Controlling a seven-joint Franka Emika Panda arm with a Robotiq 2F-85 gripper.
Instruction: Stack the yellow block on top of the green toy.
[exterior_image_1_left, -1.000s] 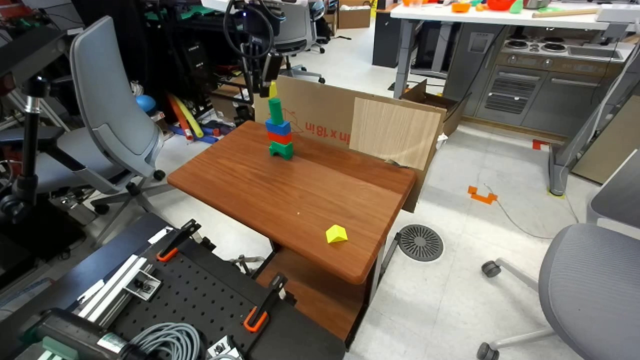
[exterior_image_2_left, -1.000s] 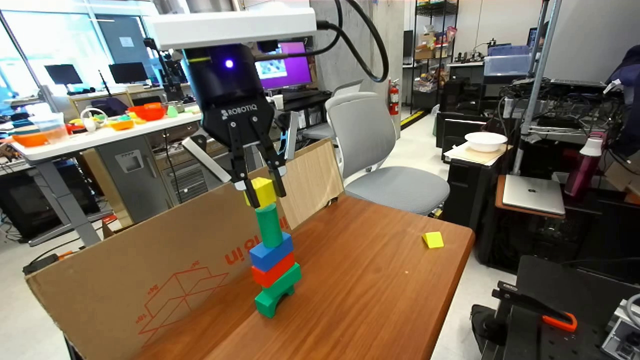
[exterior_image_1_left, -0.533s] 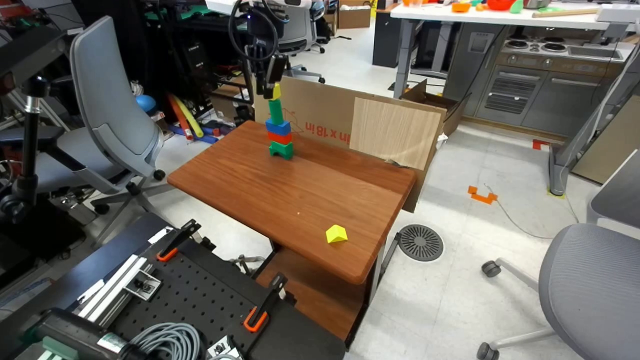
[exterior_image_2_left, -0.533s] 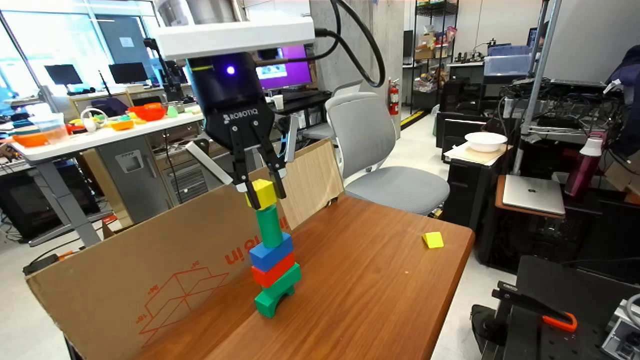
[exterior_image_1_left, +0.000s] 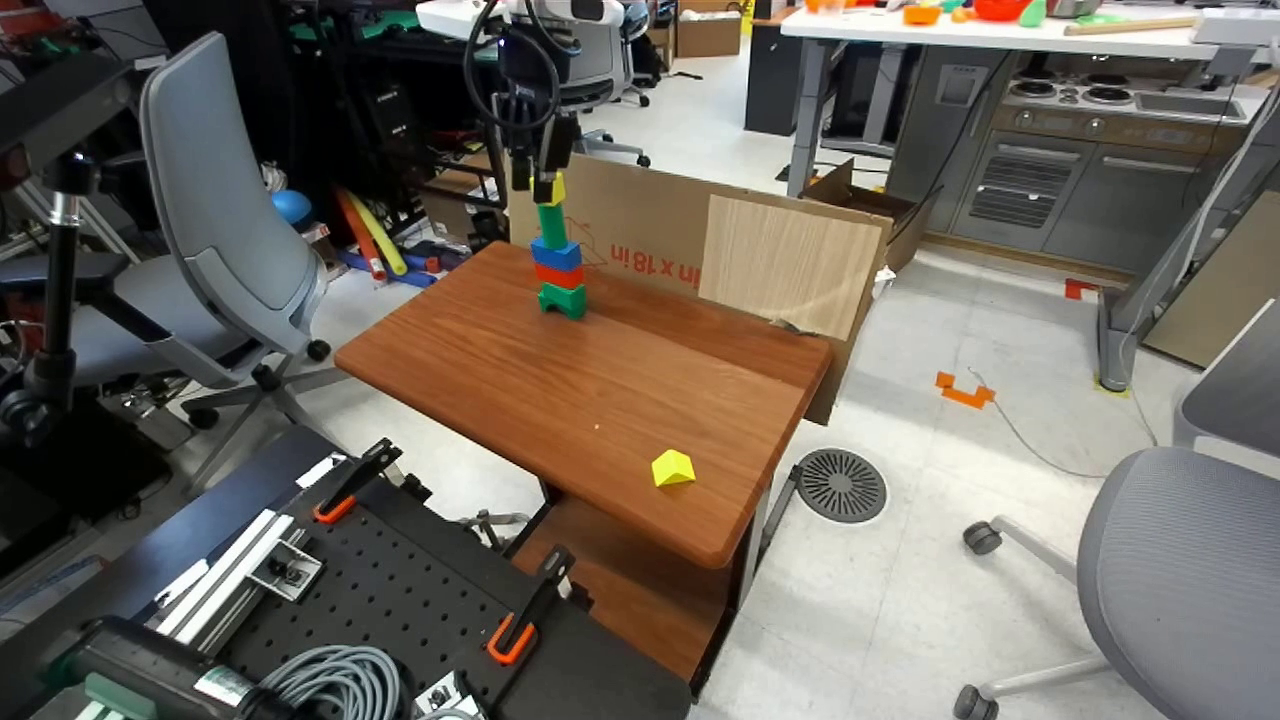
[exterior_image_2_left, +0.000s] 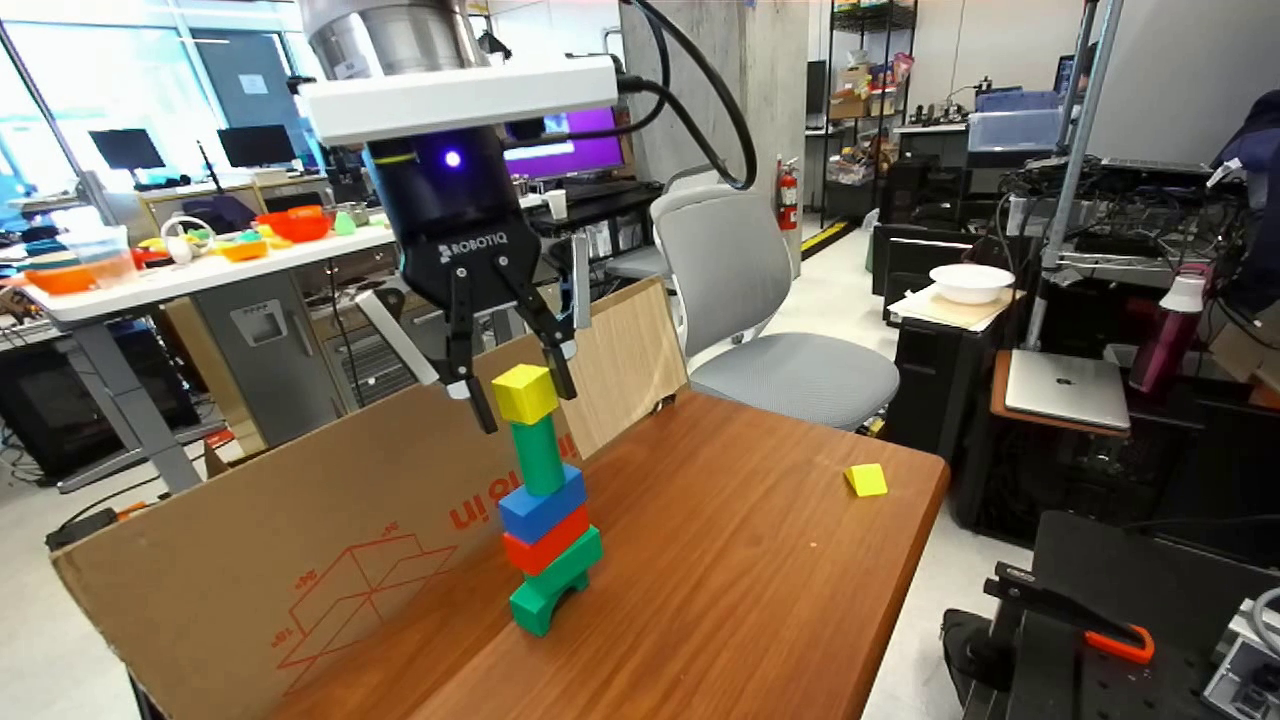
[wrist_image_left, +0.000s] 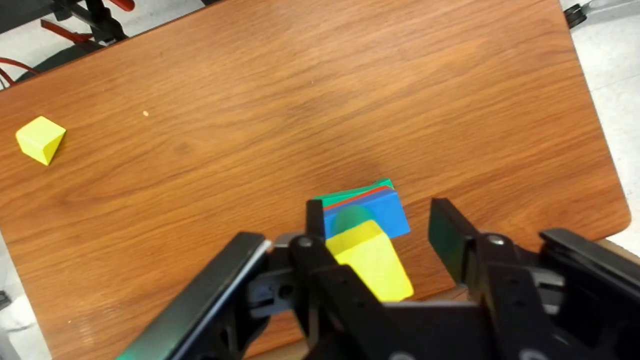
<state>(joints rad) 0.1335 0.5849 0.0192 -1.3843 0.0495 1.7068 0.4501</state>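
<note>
Perforated board (exterior_image_1_left: 430, 580) and monitors (exterior_image_2_left: 127, 149) mark a lab.

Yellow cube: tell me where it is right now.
In an exterior view, the yellow cube is left of centre, atop the green cylinder, between the fingers of the open gripper.

Near a rounded corner of the brown desk (exterior_image_2_left: 740, 540) lies a yellow wedge (exterior_image_2_left: 866, 480). Along one long edge stands a cardboard sheet (exterior_image_2_left: 340, 500) with a pale wood-grained panel (exterior_image_2_left: 628, 365) in front of it; past a short edge stands a grey chair (exterior_image_2_left: 800, 375).
</note>
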